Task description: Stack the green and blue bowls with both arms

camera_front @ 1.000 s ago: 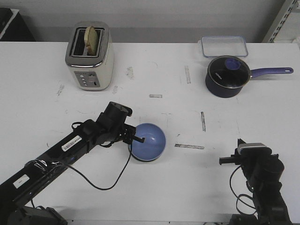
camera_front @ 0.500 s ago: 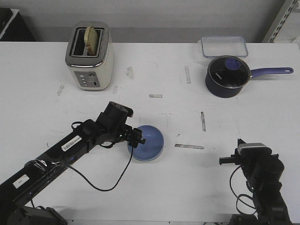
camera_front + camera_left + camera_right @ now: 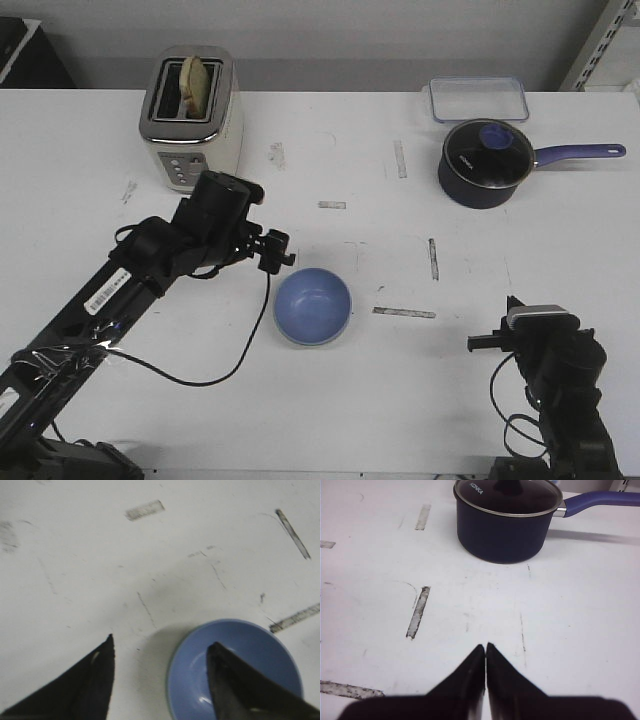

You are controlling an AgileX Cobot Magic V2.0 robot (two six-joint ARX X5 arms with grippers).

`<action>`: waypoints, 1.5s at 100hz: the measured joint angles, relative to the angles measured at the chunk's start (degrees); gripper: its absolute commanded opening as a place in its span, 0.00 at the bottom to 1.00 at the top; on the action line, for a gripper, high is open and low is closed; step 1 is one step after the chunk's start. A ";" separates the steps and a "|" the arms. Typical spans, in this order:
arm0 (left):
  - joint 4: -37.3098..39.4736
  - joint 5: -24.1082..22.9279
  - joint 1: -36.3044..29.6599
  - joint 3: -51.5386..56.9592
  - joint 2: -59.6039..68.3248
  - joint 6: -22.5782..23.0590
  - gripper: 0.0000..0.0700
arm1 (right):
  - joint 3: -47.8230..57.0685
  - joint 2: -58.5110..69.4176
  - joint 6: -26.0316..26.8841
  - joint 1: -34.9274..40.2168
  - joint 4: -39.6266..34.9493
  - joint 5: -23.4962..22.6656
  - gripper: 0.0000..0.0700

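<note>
Just beside the spread left end effector [image 3: 277, 252], seemingly untouched: blue bowl [image 3: 313, 306].

Toaster [image 3: 192, 120] with bread back left; lidded saucepan [image 3: 485, 164], clear container [image 3: 479, 98] back right.

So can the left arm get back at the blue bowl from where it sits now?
Probably yes. The left tool hangs open just beside and above the blue bowl, which stands upright on bare table. Nothing lies between them; the toaster and saucepan sit well away.
</note>
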 measured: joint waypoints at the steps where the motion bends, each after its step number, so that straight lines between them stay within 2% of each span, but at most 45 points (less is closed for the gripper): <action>1: -0.26 -0.44 0.11 0.44 0.00 0.15 0.10 | 0.00 0.00 0.00 0.00 0.00 0.00 0.00; 7: -1.46 -3.48 1.03 2.14 -0.37 1.03 0.00 | 0.00 0.00 0.00 0.00 0.02 0.00 0.00; 20: -4.85 -8.37 3.78 2.14 -2.25 4.13 0.00 | 0.00 0.00 0.00 0.00 0.59 0.00 0.00; 33: -3.52 -8.70 7.04 0.85 -4.00 5.88 0.00 | 0.00 0.00 0.00 0.00 0.83 0.00 0.00; 55: 7.23 -8.70 13.16 -12.63 -13.77 8.39 0.00 | 0.00 0.00 0.00 0.00 0.85 0.00 0.00; 61: 10.36 -7.98 15.12 -17.77 -17.51 8.63 0.00 | 0.00 0.00 0.00 0.00 0.83 0.00 0.00; 75: 19.78 -0.17 19.89 -30.32 -27.19 7.50 0.00 | 0.00 0.00 0.00 0.00 0.83 0.00 0.00; 82: 24.87 1.66 21.22 -36.44 -32.83 7.54 0.00 | 0.00 0.00 0.00 0.00 0.85 0.00 0.00; 96: 30.91 1.95 23.67 -47.80 -44.63 7.50 0.00 | 0.00 0.00 0.00 0.00 0.85 0.00 0.00; 119: 31.32 1.90 28.50 -61.11 -59.14 7.23 0.00 | 0.00 0.00 0.00 0.00 0.83 0.00 0.00; 131: 31.15 1.79 29.40 -63.36 -62.79 7.23 0.00 | 0.00 0.00 0.00 0.00 0.83 0.00 0.00; 150: 37.77 1.62 29.44 -63.36 -65.42 7.23 0.00 | 0.00 0.00 0.00 0.00 0.85 0.00 0.00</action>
